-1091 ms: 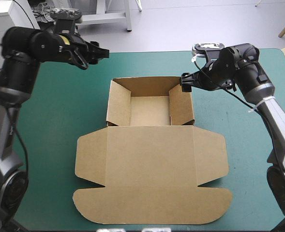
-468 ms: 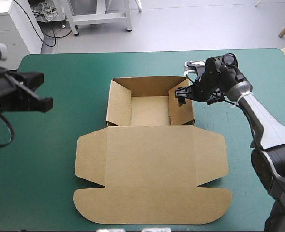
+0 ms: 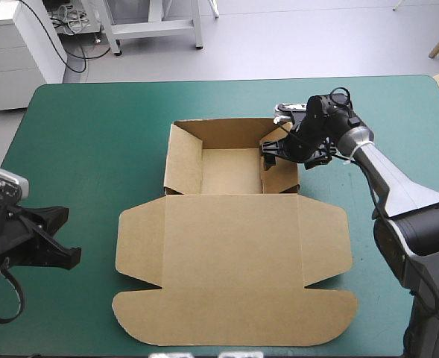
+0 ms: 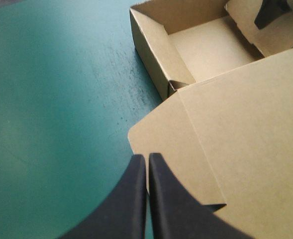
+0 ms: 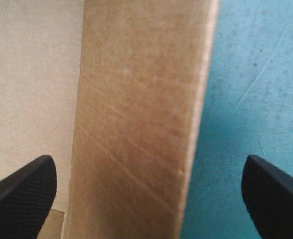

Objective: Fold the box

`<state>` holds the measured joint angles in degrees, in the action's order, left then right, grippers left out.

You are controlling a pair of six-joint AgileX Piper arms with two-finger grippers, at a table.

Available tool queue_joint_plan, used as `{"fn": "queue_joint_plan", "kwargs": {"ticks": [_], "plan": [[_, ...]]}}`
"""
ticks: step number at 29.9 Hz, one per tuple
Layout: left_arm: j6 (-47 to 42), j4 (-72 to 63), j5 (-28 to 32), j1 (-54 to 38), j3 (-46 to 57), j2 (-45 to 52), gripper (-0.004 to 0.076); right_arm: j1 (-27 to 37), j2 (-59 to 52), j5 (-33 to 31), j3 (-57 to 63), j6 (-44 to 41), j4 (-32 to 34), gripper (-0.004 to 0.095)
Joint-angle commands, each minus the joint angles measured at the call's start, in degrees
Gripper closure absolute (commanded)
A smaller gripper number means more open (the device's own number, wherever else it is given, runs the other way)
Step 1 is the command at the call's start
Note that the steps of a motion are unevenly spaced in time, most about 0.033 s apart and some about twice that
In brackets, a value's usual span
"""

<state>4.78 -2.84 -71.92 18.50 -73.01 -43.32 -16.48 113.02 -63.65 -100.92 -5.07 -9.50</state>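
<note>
Fingers of the right gripper stand wide apart, 1 on either side of the tray's upright right wall: 1 over the tray floor, the other over the teal-green cover. The left gripper has its 2 black fingers pressed together in a point, holding nothing, near the lid's left flap. The brown box, plain board, lies mid-table as an open tray, with the lid flat toward the near edge.
</note>
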Motion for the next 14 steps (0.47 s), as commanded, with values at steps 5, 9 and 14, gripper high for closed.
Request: {"fn": "queue_joint_plan", "kwargs": {"ticks": [5, 9, 14], "plan": [[-0.4, 0.0, -0.3, 0.0, 5.3, 3.3, 0.0729, 0.1, -2.4, 0.7, -1.5, 1.5, -1.4, 0.0028], [-0.4, 0.0, -0.5, 0.0, 5.8, 3.5, 0.0729, 0.1, -2.4, -0.1, -1.5, 1.6, -1.4, 0.0330], [-0.4, 0.0, -0.3, 0.0, 5.8, 3.5, 0.0730, 0.1, -2.4, -0.8, -1.5, 2.7, -1.3, 0.0918]]}}
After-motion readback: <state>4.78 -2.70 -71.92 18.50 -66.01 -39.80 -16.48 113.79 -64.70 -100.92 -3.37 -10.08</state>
